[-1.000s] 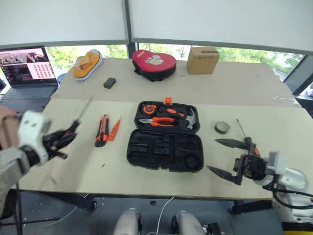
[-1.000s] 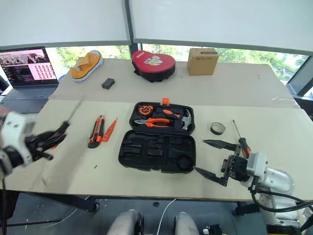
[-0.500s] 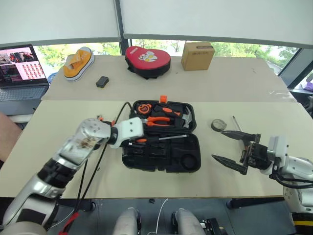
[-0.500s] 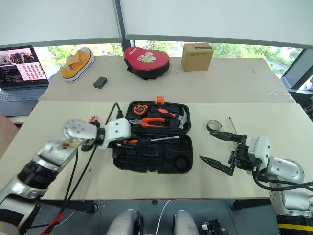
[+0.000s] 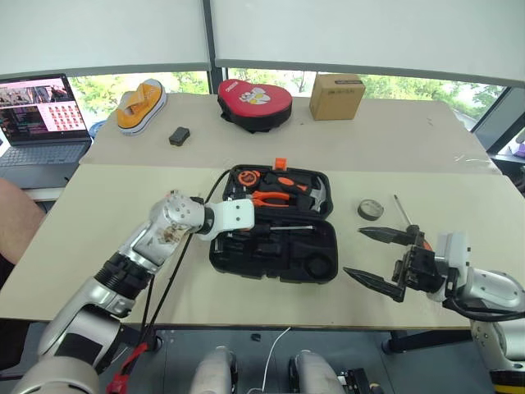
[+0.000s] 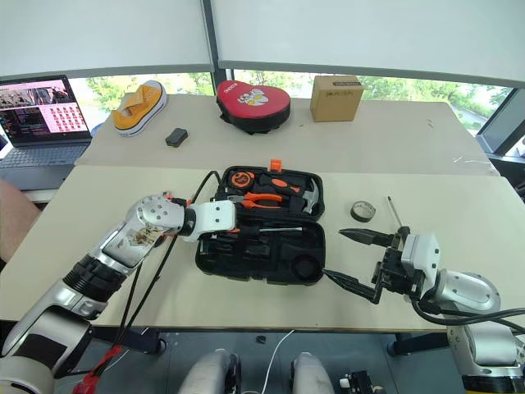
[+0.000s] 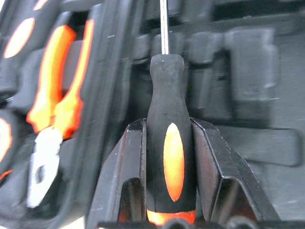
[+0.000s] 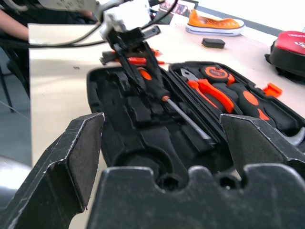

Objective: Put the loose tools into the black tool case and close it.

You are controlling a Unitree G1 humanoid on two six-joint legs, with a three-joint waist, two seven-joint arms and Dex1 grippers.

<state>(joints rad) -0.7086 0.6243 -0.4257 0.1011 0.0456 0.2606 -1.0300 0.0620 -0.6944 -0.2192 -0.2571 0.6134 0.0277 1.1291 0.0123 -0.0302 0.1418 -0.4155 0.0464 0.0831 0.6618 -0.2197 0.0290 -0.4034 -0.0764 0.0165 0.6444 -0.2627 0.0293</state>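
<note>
The left pincer is clamped on a screwdriver over the open black tool case, shaft pointing away. It apparently needs lowering into a slot. The right pincer stands apart, empty, tape roll just beyond.

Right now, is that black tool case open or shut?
Open. The black tool case lies flat with both halves spread, pliers in the far half, and the left gripper holds a screwdriver over the near half.
</note>
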